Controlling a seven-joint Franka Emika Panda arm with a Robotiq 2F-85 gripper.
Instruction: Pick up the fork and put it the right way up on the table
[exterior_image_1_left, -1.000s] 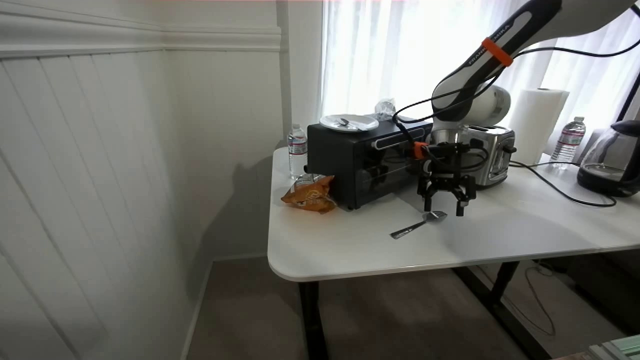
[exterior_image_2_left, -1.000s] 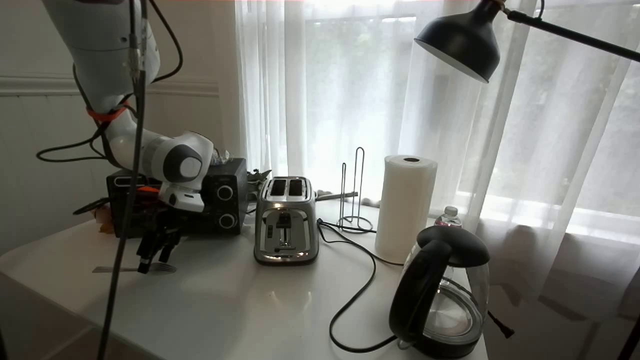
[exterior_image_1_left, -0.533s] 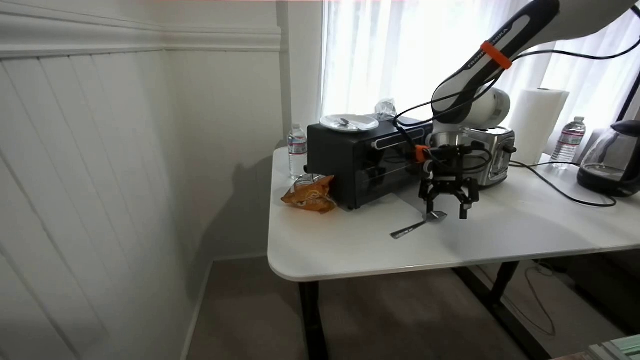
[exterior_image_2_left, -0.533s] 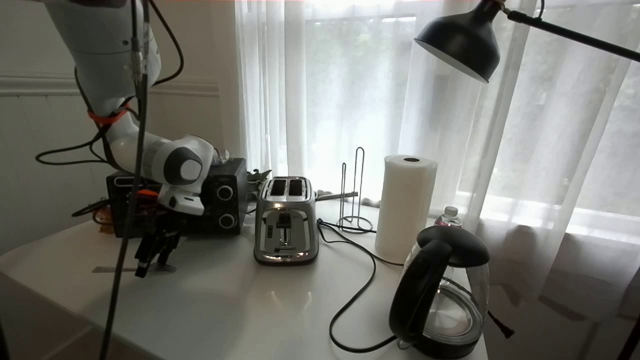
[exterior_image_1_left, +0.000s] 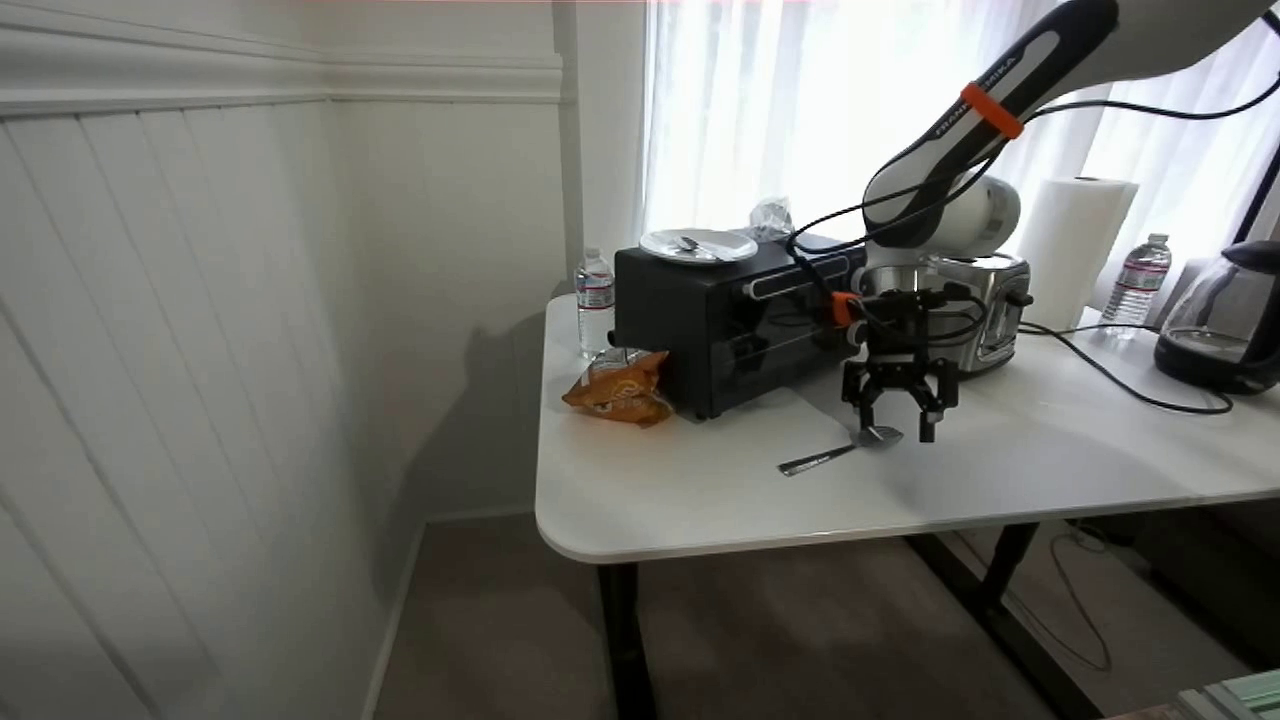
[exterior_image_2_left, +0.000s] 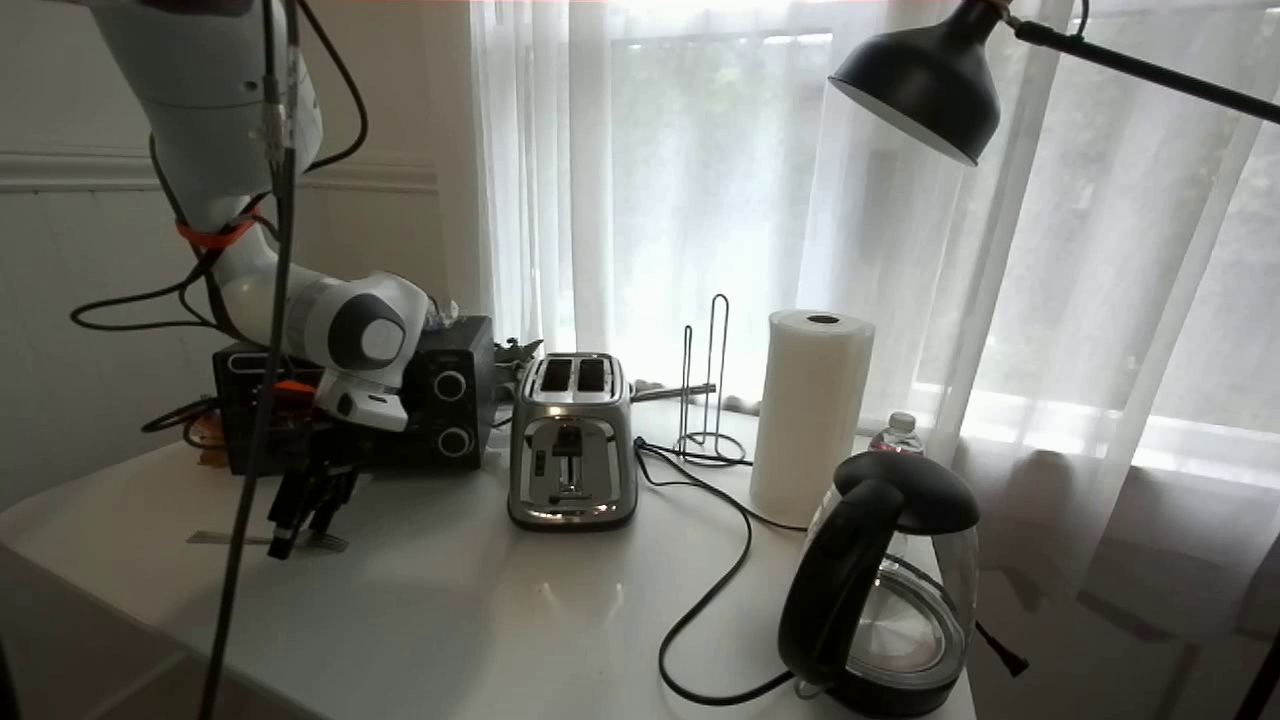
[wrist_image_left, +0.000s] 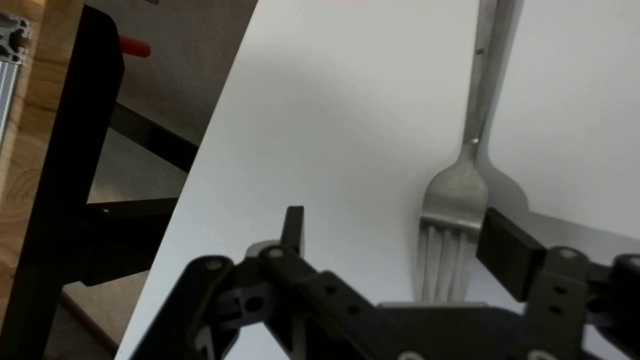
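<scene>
The silver fork (exterior_image_1_left: 818, 460) lies on the white table (exterior_image_1_left: 640, 500) in front of the toaster oven. It also shows in an exterior view (exterior_image_2_left: 210, 538), partly behind a finger, and in the wrist view (wrist_image_left: 455, 192). My gripper (exterior_image_1_left: 897, 428) is open and low over the fork's head; it also shows in an exterior view (exterior_image_2_left: 300, 540). In the wrist view the gripper (wrist_image_left: 397, 235) has the fork's head between its fingers, close against the right finger and well apart from the left. The tine tips are hidden by the gripper body. I cannot tell surely which face is up.
The black toaster oven (exterior_image_1_left: 690, 320) stands behind the fork with a white plate (exterior_image_1_left: 660, 246) on top. An orange snack bag (exterior_image_1_left: 625, 395) lies beside it. The silver toaster (exterior_image_2_left: 570, 440), paper towel roll (exterior_image_2_left: 815, 420) and kettle (exterior_image_2_left: 840, 600) stand along the table. The table edge shows in front.
My gripper has come down slightly and shifted a little toward the table's front edge. The fork's head has swung slightly the same way, while its handle end has barely moved.
</scene>
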